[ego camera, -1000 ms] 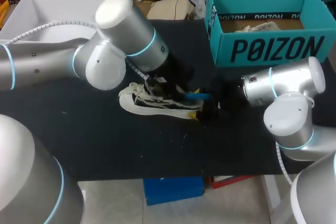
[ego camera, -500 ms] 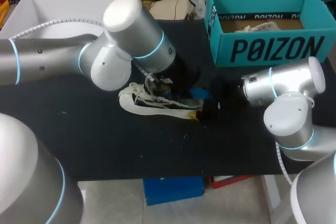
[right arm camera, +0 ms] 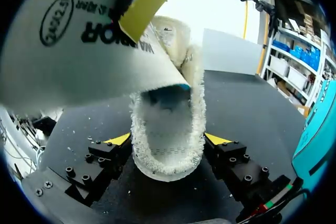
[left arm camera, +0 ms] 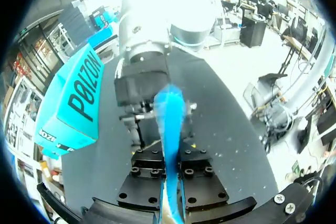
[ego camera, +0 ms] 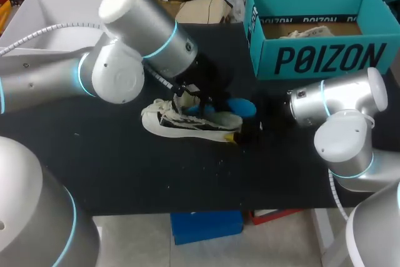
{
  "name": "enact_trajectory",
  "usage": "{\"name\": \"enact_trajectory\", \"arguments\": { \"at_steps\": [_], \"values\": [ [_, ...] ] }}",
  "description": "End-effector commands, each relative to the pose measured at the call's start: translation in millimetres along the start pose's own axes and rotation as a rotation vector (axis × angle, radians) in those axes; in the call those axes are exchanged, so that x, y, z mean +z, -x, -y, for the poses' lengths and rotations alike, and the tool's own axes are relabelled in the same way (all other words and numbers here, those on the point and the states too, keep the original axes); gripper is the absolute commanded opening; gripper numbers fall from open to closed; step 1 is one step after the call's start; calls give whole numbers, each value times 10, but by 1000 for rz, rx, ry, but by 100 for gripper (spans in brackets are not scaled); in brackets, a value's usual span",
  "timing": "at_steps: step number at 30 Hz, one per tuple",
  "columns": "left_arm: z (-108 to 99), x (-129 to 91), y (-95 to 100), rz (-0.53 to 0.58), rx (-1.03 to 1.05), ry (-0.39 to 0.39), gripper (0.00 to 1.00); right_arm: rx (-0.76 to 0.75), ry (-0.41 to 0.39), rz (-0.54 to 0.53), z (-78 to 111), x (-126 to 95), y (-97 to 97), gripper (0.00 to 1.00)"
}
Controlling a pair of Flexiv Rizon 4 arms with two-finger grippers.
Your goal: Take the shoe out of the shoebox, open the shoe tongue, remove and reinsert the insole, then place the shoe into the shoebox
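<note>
The black counter (ego camera: 125, 173) fills the middle of the head view. Its near strip at the bottom of the frame carries only a scatter of pale specks.

Just past that, near the centre of the frame, the white shoe (ego camera: 181, 128) lies lengthwise on the counter, toe toward the left and heel toward the right. The right arm (ego camera: 337, 117) comes in from the right edge, with the right tool (ego camera: 250, 128) at the heel. In the right wrist view its two yellow tips press the fleecy heel from both sides, so it is clamped on the shoe.

The left arm (ego camera: 125, 60) crosses in from the left edge, and the left tool (ego camera: 187, 97) sits over the shoe's mouth. In the left wrist view its fingers (left arm camera: 149, 169) are closed tight on the blue insole (left arm camera: 170, 124), which runs edge-on between them toward the right arm's wrist ahead. In the head view the insole is a blue lobe just above the heel, right of centre. In the right wrist view its pale printed underside spreads over the shoe, with one yellow tip of the left tool pinching it. A blue edge of it sits at the shoe's mouth; I cannot tell whether that end is inside the shoe.

Farthest off, at the upper right of the head view, the teal shoebox (ego camera: 319, 57) stands open on the counter. Crumpled paper (ego camera: 309, 31) lies inside it, and the box is well apart from the shoe.
</note>
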State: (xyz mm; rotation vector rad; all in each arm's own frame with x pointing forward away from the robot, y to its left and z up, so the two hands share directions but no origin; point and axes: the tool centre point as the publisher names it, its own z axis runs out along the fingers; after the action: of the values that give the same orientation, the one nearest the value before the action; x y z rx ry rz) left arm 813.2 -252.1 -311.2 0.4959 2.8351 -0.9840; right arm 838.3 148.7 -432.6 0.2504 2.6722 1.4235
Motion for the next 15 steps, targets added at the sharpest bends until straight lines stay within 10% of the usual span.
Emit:
{"name": "enact_trajectory", "arguments": {
  "at_steps": [1,15],
  "values": [
    [179,-377,-54,-4,-28,-156,0,1,0,1,18,33,-4,0],
    [1368,-815,130,-39,-27,-460,0,1,0,1,18,33,-4,0]
  ]
}}
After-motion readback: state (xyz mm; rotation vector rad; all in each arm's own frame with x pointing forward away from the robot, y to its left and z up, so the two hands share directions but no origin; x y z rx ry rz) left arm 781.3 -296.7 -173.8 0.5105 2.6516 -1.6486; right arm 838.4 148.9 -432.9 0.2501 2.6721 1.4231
